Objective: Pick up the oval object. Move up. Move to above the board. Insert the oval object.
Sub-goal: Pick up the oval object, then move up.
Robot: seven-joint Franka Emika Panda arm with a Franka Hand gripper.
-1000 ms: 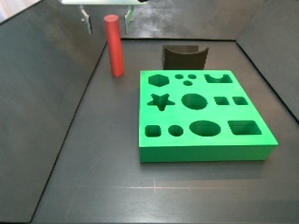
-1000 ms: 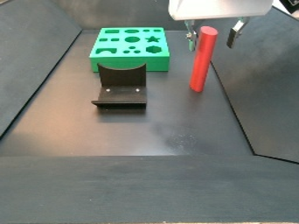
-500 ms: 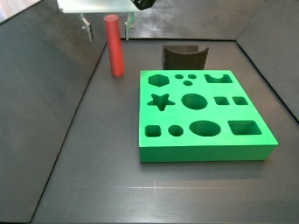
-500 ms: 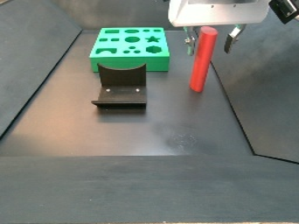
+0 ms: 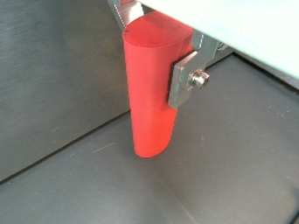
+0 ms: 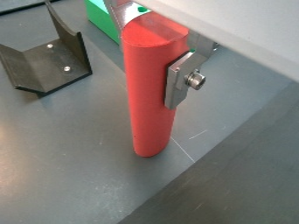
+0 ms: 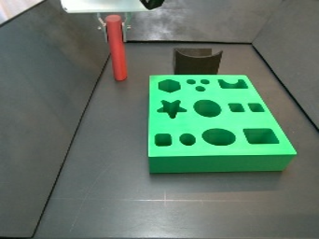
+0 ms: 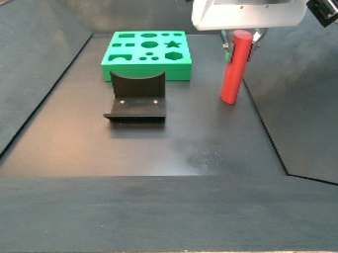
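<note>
The oval object is a long red peg (image 7: 117, 49). It stands on the dark floor beside the board, upright, and also shows in a side view (image 8: 234, 69). My gripper (image 7: 112, 23) is at the peg's top end and shut on it; it also shows from the side (image 8: 240, 38). In both wrist views a silver finger (image 5: 184, 74) (image 6: 181, 77) presses flat against the peg (image 5: 149, 96) (image 6: 146, 101), and the peg's lower end touches the floor. The green board (image 7: 225, 161) (image 8: 126, 72) lies apart from the peg, with nothing in its cutouts.
The fixture (image 7: 197, 60) (image 8: 136, 99) (image 6: 47, 66) stands by the board's edge. A corner of the board (image 6: 100, 17) shows behind the peg. Sloping dark walls enclose the floor on all sides.
The fingers, spread wide of the peg before, have shut on its top. The peg has shifted a little and it still stands upright.
</note>
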